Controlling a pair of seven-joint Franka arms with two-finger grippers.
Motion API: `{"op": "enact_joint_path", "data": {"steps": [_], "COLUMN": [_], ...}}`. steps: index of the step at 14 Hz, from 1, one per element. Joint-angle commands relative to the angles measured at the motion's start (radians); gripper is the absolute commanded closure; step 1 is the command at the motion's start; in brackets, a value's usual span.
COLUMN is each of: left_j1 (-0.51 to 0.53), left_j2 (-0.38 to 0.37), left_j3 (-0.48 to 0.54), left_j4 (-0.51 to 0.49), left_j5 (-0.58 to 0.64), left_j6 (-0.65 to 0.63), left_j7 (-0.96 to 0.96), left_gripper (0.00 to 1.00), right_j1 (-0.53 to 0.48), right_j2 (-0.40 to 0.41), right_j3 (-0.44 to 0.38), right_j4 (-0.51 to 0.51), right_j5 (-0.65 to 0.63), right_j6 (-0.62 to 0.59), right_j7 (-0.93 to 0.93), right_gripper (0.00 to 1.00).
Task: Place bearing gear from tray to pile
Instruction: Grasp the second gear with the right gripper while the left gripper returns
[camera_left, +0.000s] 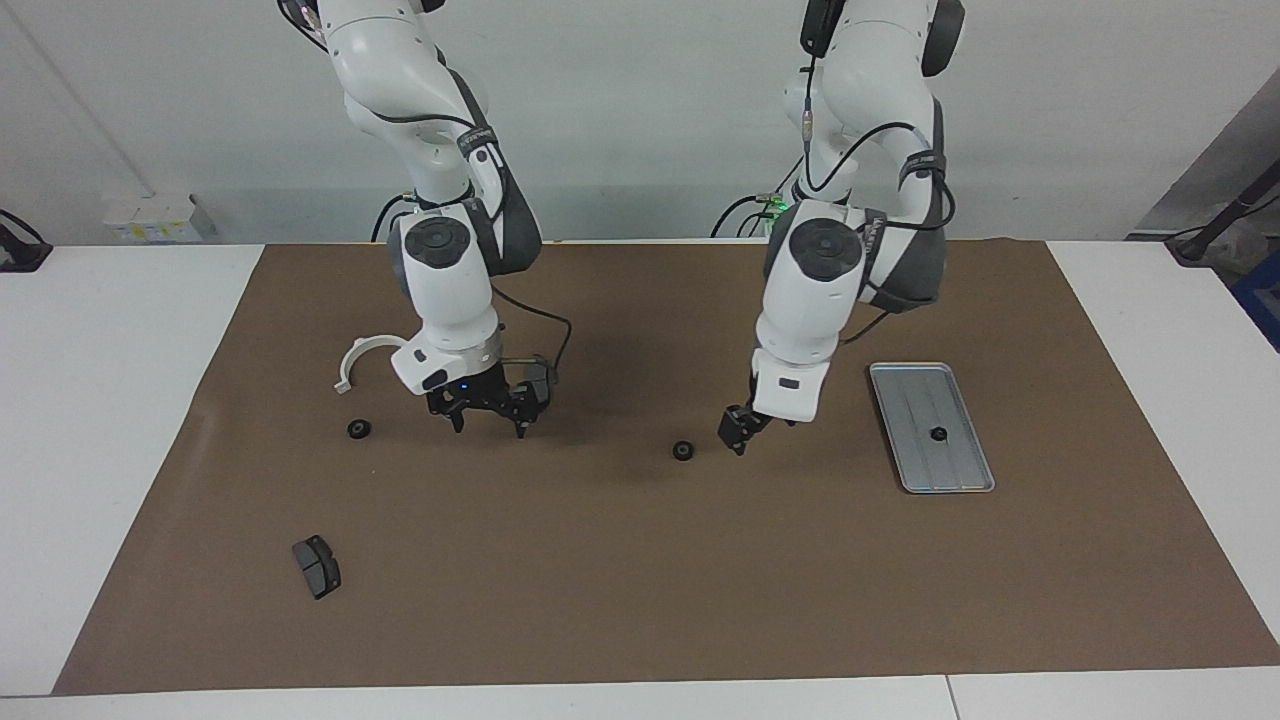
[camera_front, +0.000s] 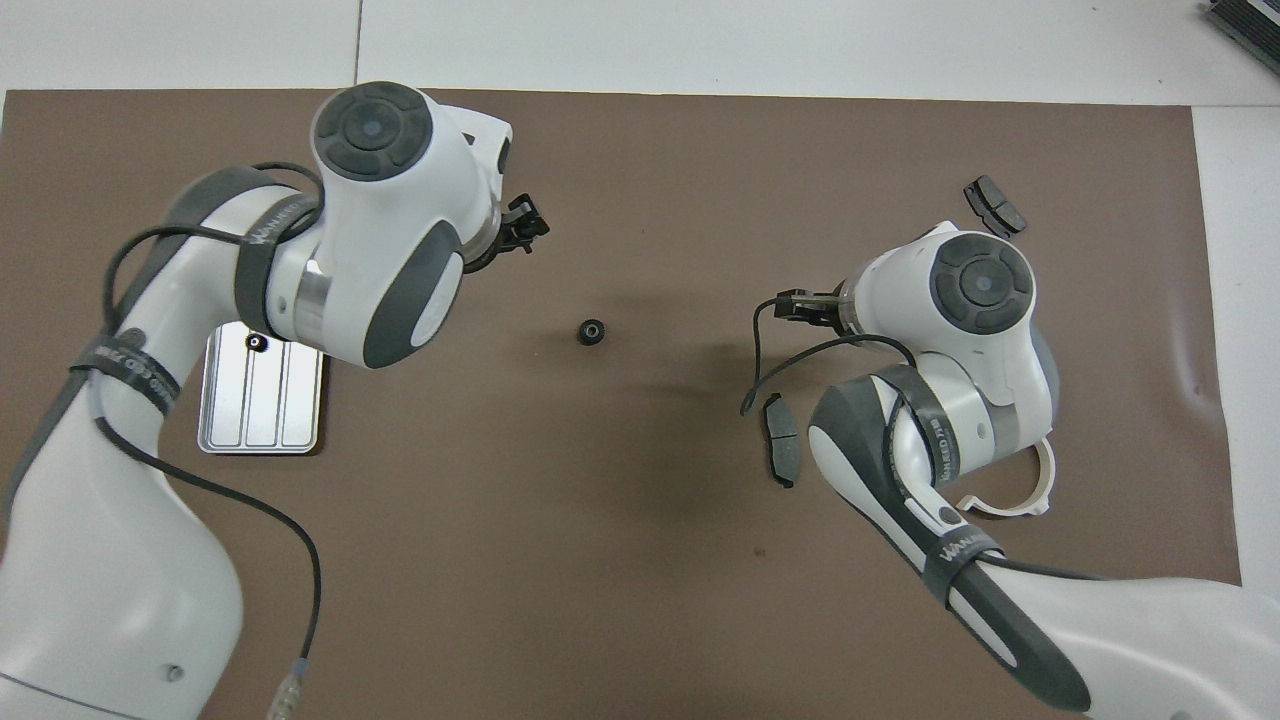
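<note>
1 bearing gear (camera_left: 938, 434) remains on the tray (camera_left: 958, 480), beside the left gripper (camera_left: 738, 436), toward that arm's end. Both the left gripper and the right gripper (camera_left: 490, 408) are spread, empty.

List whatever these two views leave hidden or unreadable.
- Facing view: one brake pad is mostly hidden by the right gripper.
- Overhead view: the gear near the bracket is covered by the right arm, which also covers part of the bracket.
- Overhead view: the left arm covers the end of the tray farther from the robots.
- Both views: the gear on the tray is too small to show teeth.
</note>
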Motion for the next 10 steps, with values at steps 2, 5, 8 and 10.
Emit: {"op": "enact_joint_path", "data": {"steps": [2,5,8,10], "left_j1": [0.102,0.176,0.257,0.309], "left_j2": [-0.106,-0.102,-0.051,-0.03], "left_j3": [-0.003,-0.005,-0.006,-0.006], "left_j4": [-0.011,-0.019,-0.022,-0.022], "left_j5": [-0.012,-0.007,-0.009,-0.007], "left_j6": [-0.134,-0.163,-0.143,-0.129], "left_j7": [0.196,0.385,0.566,0.661], "left_gripper": [0.03,0.04,0.05,0.05], "right_j1": [0.1,0.182,0.25,0.266], "right_j2": [0.178,0.306,0.412,0.414], "right_j3": [-0.003,-0.005,-0.012,-0.008], "right_j4": [0.243,0.413,0.574,0.578], "right_j5": [-0.002,-0.008,-0.037,-0.049], "right_j6": [-0.054,-0.108,-0.175,-0.185], "right_j7": [0.168,0.28,0.346,0.374], "right_gripper": [0.0,0.0,0.0,0.0]}}
